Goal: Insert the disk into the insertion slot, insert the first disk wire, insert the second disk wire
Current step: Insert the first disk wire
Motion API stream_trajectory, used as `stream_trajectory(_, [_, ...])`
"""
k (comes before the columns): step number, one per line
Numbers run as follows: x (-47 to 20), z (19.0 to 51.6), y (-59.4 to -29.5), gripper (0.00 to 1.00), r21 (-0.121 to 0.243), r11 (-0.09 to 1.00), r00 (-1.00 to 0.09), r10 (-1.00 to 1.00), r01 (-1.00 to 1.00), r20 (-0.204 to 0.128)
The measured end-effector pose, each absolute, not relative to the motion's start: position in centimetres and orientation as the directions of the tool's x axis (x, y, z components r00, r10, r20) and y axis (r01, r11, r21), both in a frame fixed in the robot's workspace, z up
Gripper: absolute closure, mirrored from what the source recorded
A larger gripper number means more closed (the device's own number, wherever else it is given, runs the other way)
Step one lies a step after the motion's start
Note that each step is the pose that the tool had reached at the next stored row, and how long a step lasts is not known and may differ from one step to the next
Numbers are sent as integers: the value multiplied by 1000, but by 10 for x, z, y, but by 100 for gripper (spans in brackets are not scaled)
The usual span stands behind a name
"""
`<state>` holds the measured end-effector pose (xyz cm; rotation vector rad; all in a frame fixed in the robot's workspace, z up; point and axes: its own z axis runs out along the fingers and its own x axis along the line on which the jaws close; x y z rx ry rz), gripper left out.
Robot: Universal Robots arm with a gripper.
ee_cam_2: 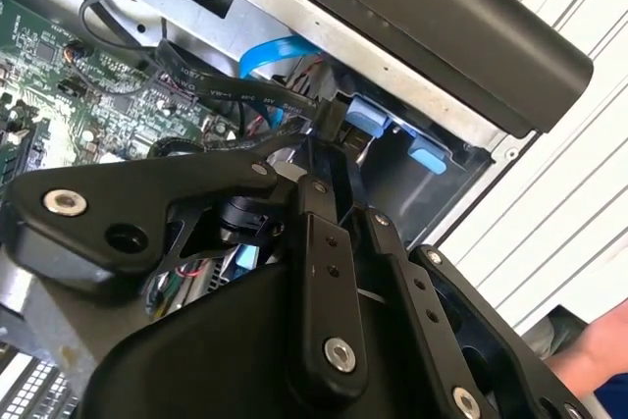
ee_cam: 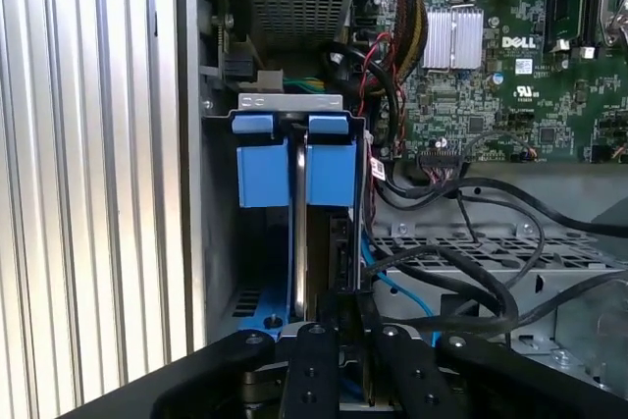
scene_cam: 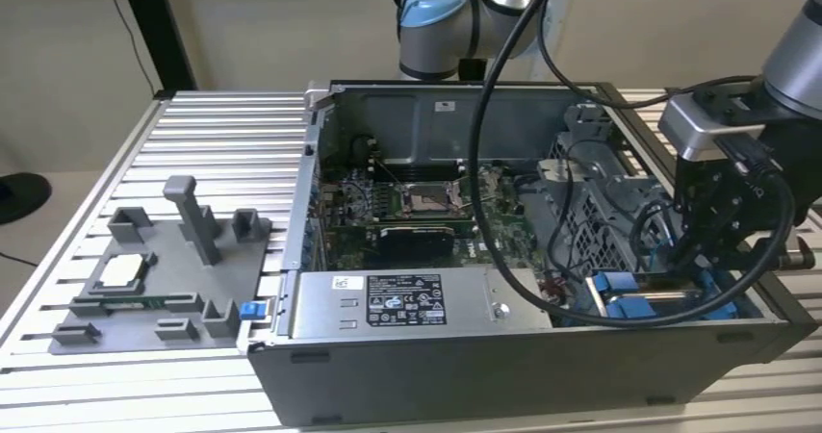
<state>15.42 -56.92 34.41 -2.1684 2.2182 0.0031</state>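
Open PC case [scene_cam: 514, 375] lies on its side on the slatted metal bench [scene_cam: 218, 135]. The arm [scene_cam: 803, 58] reaches down into the case corner at the exterior view's right, at the far end of the disk bay from the labelled power-supply box [scene_cam: 398, 303].

- Disk [ee_cam: 300, 242]: already seated in the insertion slot [ee_cam: 221, 242], standing on edge. Its thin silver edge shows between the two halves of the blue carrier [ee_cam: 263, 172]. The carrier's tabs sit against the grey metal lip of the bay. In the exterior view the carrier [scene_cam: 617, 306] shows as blue blocks in the near corner of the case.
- Pincer [ee_cam: 339, 309]: poised directly over the disk's end, fingers drawn close together. In the second wrist view the pincer [ee_cam_2: 324, 139] appears clenched on a small black plug [ee_cam_2: 331, 113].
- Plug: ends a flat black wire [ee_cam_2: 226, 80] that runs back across the motherboard [ee_cam_2: 88, 85]. It is held right at the bay, next to a blue tab [ee_cam_2: 361, 117]. Cannot tell whether it is pushed fully home.
- Thin light-blue wire [ee_cam_2: 280, 51]: loops along the case wall just behind the plug.
- Grey plastic fixture [scene_cam: 154, 279]: sits on the bench at the exterior view's left, well apart from the case.
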Motion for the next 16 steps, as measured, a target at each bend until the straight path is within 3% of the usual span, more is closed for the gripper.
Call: stream_trajectory(16, [154, 339, -569, 100, -27, 23, -22, -999, -999, -30])
